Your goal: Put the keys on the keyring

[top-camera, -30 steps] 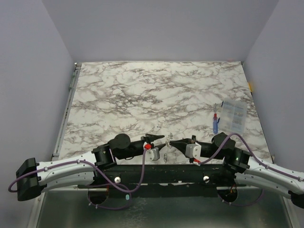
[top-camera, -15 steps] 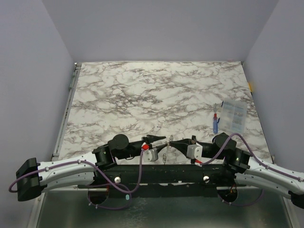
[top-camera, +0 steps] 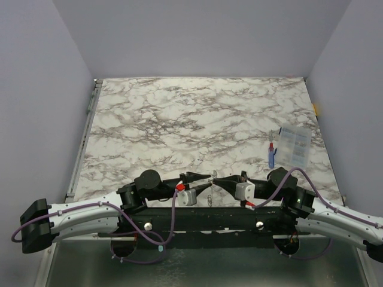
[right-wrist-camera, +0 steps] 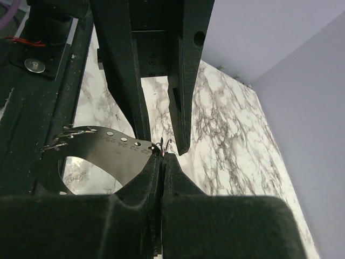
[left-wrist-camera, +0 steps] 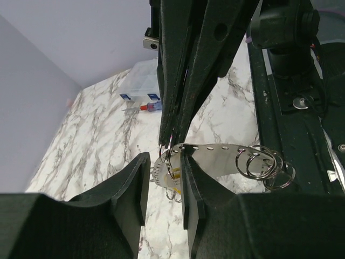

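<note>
Right wrist: keyring (right-wrist-camera: 161, 145) in right gripper (right-wrist-camera: 161, 157)

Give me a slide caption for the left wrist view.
Left gripper, jaws apart, flanks the keyring pinched by the shut right gripper over the marble table.

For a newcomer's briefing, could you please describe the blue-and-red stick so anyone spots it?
Look to the right side of the marbled table, where a clear plastic box lies. Left of it lies a slim stick, blue with a red end: thin and bright where the box is broad and clear.
</note>
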`<state>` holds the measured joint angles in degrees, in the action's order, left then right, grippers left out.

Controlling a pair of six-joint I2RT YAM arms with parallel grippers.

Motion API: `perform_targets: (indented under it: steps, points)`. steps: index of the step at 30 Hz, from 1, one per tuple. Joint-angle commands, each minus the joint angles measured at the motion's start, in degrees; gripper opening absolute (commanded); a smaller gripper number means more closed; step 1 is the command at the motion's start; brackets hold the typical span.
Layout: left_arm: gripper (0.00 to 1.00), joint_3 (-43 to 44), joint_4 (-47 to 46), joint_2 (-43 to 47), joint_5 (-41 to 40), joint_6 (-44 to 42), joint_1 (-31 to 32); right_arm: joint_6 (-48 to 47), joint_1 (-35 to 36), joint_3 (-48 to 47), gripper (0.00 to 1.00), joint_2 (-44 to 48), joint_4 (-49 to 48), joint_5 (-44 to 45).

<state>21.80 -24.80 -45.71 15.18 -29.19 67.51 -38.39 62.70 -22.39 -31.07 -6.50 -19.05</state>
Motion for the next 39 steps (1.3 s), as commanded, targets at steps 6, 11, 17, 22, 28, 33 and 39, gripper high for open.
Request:
perform_targets:
  steps: [6,11,17,22,28,33,39]
  points:
    - [0.33,-0.2,-3.2,-2.1,0.8,1.7,-0.2,0.9,0.3,0.4,0.01,0.9,-4.0,-1.6]
    - [0.34,0.2,-3.2,-2.9,-0.3,1.9,-0.2,1.1,0.3,0.4,0.01,1.4,-4.2,-1.8]
    - [0.34,0.4,-3.3,-3.3,-2.0,2.5,-0.2,1.2,0.3,0.4,0.01,1.5,-4.3,-2.3]
    - [0.26,0.4,-3.3,-3.5,-1.6,2.3,-0.3,1.6,0.3,0.3,0.01,1.5,-4.6,-3.2]
    - [0.18,0.5,-3.3,-3.7,-1.5,2.4,-0.3,2.0,0.4,0.2,0.01,1.4,-4.9,-4.2]
    - [0.13,0.5,-3.3,-3.8,-1.6,2.4,-0.3,2.4,0.3,0.2,0.01,1.8,-5.2,-5.3]
    - [0.00,0.5,-3.3,-3.4,-1.7,2.0,-0.3,2.7,0.3,0.2,0.00,1.6,-5.1,-6.0]
